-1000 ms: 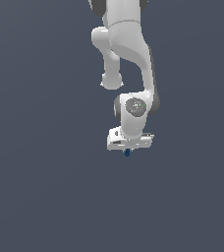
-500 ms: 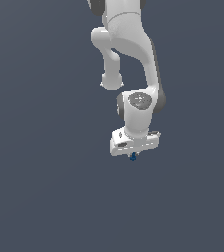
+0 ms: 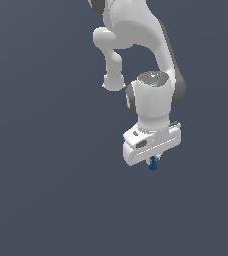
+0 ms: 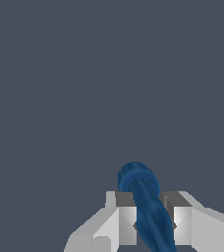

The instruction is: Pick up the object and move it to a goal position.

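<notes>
End effector: the white end effector [image 3: 153,161] is pinching the object between its two fingers [image 4: 126,221]; in the wrist view the pads sit tight against both sides of the blue shaft.

Object: a small dark blue object [image 3: 153,164], long and ridged with a rounded knob at its free end in the wrist view [image 4: 144,201]; in the exterior view only a blue tip shows, at 6 o'clock under the hand.

Surroundings: plain grey-blue on all sides; no desk edge, goal marker or other item can be made out.

Just changed: across the last second the hand has travelled toward 4 o'clock in the exterior view and looms larger, with the blue tip staying under the hand throughout.

Meaning for the task: by my reading, the pick-up is done and the carry toward the goal is under way.

Progress: cannot be judged closely, since no goal shows.

Risk: the grip looks narrow on a knobbly shaft, so a twist in the pads seems possible.
</notes>
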Controlling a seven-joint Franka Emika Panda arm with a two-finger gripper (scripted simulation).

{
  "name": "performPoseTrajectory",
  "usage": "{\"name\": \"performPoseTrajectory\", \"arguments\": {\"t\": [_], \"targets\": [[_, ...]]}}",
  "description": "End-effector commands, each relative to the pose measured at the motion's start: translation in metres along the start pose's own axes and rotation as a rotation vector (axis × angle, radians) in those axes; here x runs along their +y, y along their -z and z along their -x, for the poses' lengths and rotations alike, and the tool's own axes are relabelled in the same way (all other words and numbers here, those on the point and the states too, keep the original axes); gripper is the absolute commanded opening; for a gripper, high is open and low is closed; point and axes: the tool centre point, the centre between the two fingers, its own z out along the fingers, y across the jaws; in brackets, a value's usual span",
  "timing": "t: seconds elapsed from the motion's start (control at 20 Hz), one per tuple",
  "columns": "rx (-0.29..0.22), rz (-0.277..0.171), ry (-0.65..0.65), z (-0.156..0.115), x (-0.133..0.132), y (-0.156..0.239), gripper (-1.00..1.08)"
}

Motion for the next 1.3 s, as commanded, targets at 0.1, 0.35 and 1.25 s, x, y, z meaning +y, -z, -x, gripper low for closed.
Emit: {"name": "performPoseTrajectory", "arguments": {"t": [0.1, 0.35, 1.25], "targets": [[0.102, -0.031, 0.101, -0.040, -0.015, 0.037, -1.00], [0.204, -0.065, 0.204, -0.074, -0.034, 0.079, -1.00], [0.419, -0.146, 0.422, -0.122, -0.080, 0.180, -1.00]]}}
